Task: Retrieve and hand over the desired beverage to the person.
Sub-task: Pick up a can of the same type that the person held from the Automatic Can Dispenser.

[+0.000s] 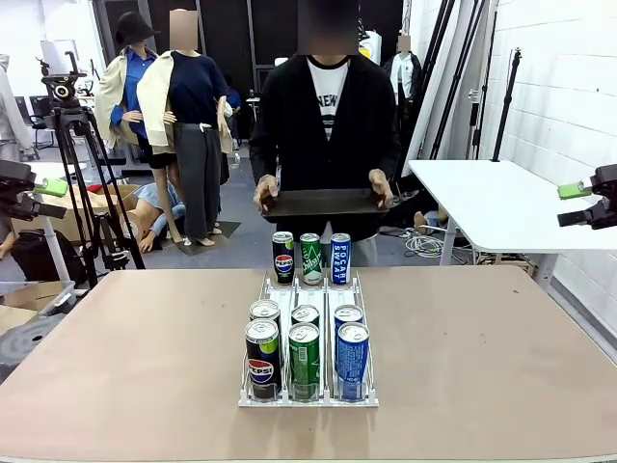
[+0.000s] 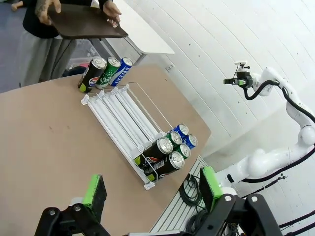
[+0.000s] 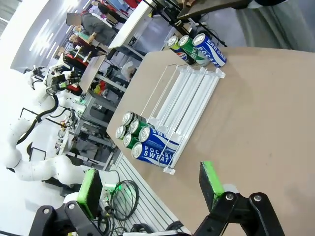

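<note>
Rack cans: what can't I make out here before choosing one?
- Front view: second-row cans, labels hidden by the front row.
- Right wrist view: Pepsi cans, labels behind the Pocari Sweat cans.
- Left wrist view: person, cut off by the top edge.

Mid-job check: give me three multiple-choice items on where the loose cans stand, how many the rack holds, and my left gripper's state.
1. The three loose cans stand: A) at the rack's far end, before the person; B) on a chair; C) on the floor.
2. Cans in the rack: A) three; B) six; C) nine.
3. The left gripper is: A) open; B) shut on a can; C) shut on a bottle.
1 A: they stand on the table beyond the rack. 2 B: two rows of three. 3 A: its pads stand wide apart, nothing between.
</note>
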`<state>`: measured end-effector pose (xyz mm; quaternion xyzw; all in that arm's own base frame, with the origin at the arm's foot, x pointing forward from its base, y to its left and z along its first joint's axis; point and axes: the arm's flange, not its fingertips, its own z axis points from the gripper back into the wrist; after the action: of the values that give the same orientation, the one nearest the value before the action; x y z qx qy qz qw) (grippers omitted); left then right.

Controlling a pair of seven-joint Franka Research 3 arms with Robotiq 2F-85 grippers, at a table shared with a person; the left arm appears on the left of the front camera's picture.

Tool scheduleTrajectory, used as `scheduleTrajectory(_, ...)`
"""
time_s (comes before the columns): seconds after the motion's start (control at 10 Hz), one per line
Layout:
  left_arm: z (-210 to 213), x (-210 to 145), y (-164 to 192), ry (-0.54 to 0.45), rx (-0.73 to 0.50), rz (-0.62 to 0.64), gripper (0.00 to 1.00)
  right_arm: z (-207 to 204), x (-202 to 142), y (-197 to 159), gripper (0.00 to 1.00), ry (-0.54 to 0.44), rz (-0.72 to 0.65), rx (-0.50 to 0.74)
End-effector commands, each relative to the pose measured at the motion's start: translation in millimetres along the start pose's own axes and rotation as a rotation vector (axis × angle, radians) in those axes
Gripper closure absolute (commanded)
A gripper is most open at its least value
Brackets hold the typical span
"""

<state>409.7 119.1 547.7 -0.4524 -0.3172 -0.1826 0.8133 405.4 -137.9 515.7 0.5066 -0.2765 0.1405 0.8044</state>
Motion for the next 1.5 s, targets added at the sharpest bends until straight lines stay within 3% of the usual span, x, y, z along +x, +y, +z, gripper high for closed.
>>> scheduleTrajectory(0.0,0.4,-0.6,-1.2,-0.007,-0.012,0.006,0.00,-0.4,0.6,-0.6,0.00,0.002,-0.001,-0.005)
scheduleTrajectory(1.4,0.4,-0.6,-1.2,-0.007,-0.012,0.006,0.00,-0.4,0.6,-0.6,0.00,0.002,-0.001,-0.005)
